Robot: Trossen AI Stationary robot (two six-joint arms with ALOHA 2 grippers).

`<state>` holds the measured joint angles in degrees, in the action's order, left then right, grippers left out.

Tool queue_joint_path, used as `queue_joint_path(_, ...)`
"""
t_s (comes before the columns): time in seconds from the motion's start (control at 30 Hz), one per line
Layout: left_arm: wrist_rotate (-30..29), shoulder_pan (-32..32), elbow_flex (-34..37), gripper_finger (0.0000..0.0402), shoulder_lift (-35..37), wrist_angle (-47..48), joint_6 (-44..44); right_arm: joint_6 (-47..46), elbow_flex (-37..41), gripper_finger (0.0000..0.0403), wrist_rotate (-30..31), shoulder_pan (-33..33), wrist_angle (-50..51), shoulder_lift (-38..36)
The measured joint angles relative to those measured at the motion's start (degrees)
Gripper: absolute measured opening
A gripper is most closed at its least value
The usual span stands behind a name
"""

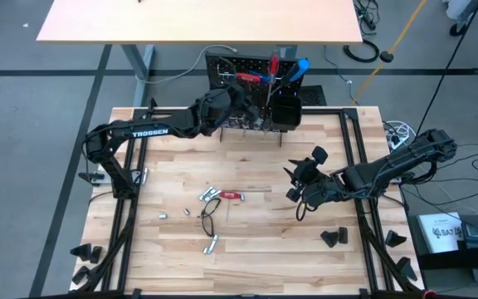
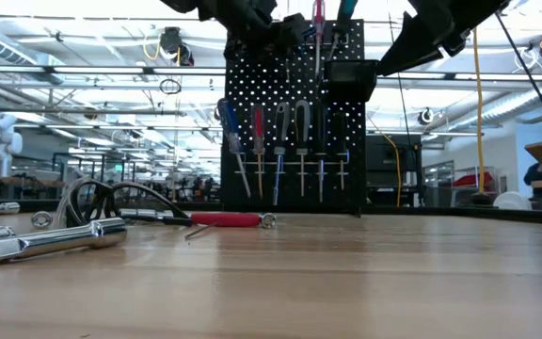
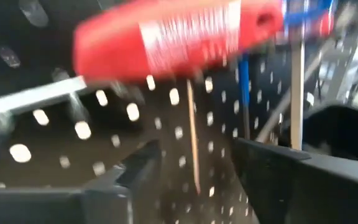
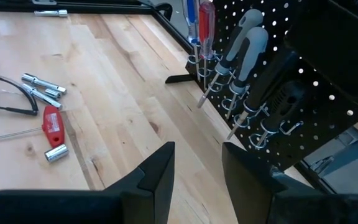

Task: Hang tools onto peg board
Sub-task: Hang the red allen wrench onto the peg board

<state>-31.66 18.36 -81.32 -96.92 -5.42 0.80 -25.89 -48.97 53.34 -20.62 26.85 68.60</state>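
Step in hand, by the look of it: hanging a red T-handle tool (image 3: 173, 37) at the top of the peg board (image 1: 256, 91). Left gripper (image 3: 197, 162) up against the upper part of the panel, fingers (image 3: 135, 171) apart, the red handle just above and ahead of them, its steel shaft running off sideways. No grip on it visible in the left wrist view; whether the handle already rests on a hook cannot be told from here. Next move, as a judgement: draw the left arm straight back from the panel without brushing the handle or the screwdrivers hung nearby, then go down to the counter (image 1: 239, 241) for another tool.

Left arm stretched long from its base at the counter's left edge, reaching toward the far side, wrist raised to the board's top edge. Right gripper (image 4: 197, 168) hovering above the counter on the right, well apart from the board, fingers parted with nothing between them, pointed toward the panel's lower rows.

Still to hang: a small red-handled tool (image 1: 231, 194) lying mid-counter, with silver metal bits (image 1: 209, 195) beside it and a dark looped item (image 1: 209, 218) close by. Row of screwdrivers (image 2: 280, 141) already on the hooks.
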Motion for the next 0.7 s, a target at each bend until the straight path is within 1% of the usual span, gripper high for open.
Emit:
queue_joint_path(0.13, 0.0, -0.5, 0.0, 0.0235, 0.0, 4.9, 0.3, 0.0, 0.0, 0.0125, -0.1, 0.0, 0.0, 0.0)
queue_joint_path(0.23, -0.1, -1.2, 0.0, 0.0248, 0.0, 8.2, 0.3, 0.0, 0.0, 0.0125, -0.2, 0.0, 0.0, 0.0)
queue_joint_path(0.37, -1.4, -2.8, 0.0, 0.0252, 0.5, 11.8, 0.4, 0.0, 0.0, 0.0125, -0.2, 0.0, 0.0, 0.0)
queue_joint_path(0.53, -8.9, -6.6, 0.0, 0.0252, 2.7, 17.4, 0.2, 0.0, 0.0, 0.0125, -0.2, 0.0, 0.0, 0.0)
queue_joint_path(0.7, -9.1, -11.7, 0.0, 0.0252, 6.2, 23.0, 0.3, 0.0, 0.0, 0.0125, -0.2, 0.0, -0.1, 0.0)
